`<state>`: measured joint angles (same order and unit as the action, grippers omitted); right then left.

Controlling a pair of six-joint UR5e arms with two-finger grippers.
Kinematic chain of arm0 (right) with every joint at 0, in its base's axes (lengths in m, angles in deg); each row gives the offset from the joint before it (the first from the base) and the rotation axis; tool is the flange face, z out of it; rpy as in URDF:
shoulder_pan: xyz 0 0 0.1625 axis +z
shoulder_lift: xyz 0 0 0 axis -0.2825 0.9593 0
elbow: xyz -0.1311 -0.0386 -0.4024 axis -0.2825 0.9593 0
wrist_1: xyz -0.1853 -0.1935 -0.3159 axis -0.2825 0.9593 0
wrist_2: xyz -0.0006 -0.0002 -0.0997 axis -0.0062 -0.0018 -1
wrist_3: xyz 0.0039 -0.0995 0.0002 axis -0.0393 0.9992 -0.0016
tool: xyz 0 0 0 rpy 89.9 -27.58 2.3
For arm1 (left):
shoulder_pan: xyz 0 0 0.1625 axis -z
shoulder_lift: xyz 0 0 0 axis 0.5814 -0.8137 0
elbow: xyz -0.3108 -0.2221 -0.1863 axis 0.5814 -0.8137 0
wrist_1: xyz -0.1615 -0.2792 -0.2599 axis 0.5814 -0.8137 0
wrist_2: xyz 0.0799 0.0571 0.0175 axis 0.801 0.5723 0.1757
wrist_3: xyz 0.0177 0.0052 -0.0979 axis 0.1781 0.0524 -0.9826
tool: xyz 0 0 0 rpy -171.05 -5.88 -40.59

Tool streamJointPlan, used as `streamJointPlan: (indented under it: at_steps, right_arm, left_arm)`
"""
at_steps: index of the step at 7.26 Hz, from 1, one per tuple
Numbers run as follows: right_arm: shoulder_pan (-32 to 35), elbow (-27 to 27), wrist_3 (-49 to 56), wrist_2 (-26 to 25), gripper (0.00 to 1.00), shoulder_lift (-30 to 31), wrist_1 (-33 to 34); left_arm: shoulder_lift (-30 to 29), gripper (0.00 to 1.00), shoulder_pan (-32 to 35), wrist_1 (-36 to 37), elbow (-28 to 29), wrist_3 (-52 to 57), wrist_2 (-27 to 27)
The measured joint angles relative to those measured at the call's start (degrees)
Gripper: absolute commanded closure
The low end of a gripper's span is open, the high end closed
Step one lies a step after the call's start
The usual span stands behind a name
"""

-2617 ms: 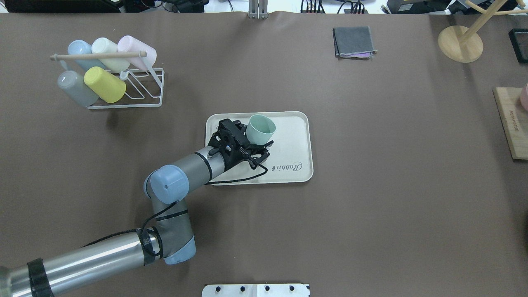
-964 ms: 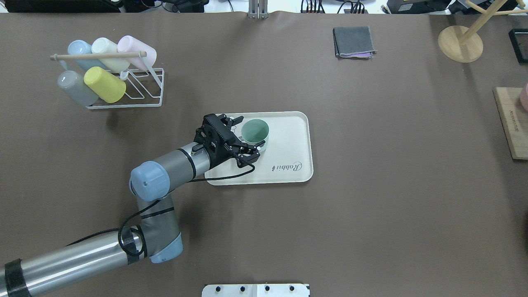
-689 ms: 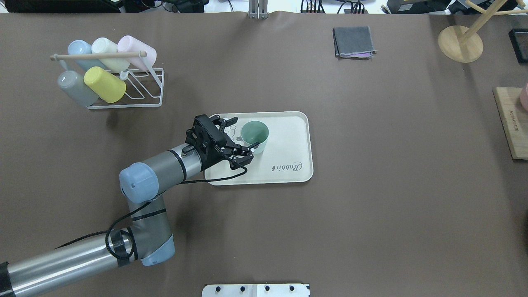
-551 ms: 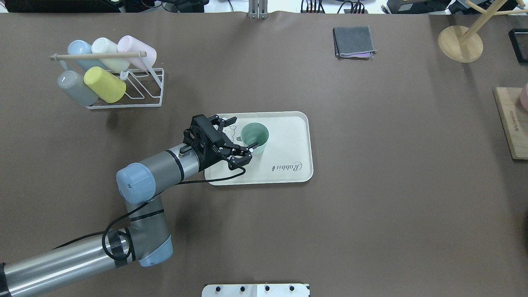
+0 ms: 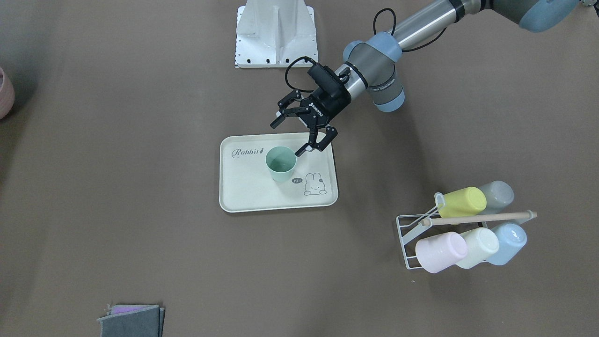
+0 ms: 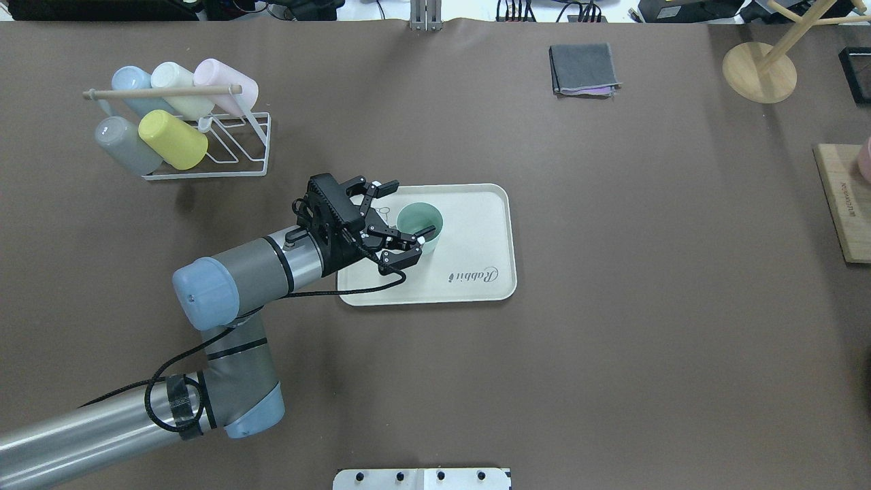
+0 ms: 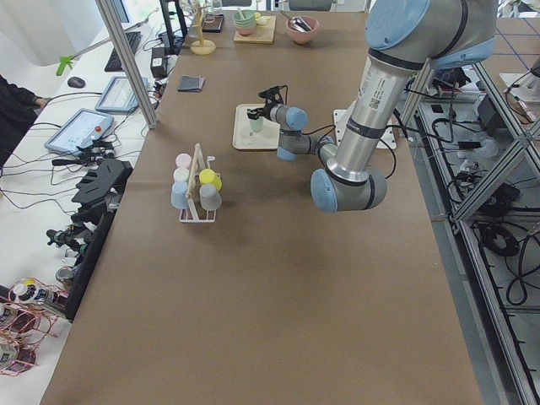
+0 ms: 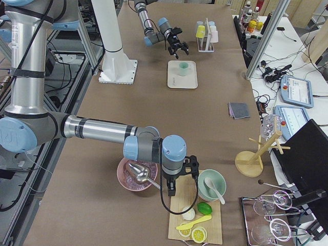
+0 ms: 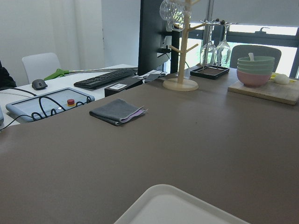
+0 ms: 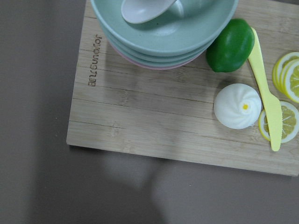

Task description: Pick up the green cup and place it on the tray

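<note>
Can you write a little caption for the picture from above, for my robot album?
The open left gripper sits by the green cup, which stands upright on the tray.

The green cup (image 6: 420,228), small, smooth and mint-toned, stood upright with its mouth up near the middle of the tray (image 6: 480,214). The cream, round-cornered tray lay flat on the bench (image 6: 612,354), at the centre.
</note>
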<state>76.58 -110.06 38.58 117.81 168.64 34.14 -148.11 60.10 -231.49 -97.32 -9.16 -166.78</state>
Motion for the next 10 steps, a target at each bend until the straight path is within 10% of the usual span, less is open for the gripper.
streamJointPlan:
  at_steps: [6,10]
  right_arm:
    - [0.0,0.0,-0.2,-0.3,0.0,-0.2,0.0]
    - [0.0,0.0,-0.7,0.0,0.0,-0.1,0.0]
  left_arm:
    - [-5.7,0.01,12.9,51.7,-22.5,-0.6,-3.7]
    - [3.5,0.01,42.9,69.4,-20.3,-2.7,-31.1]
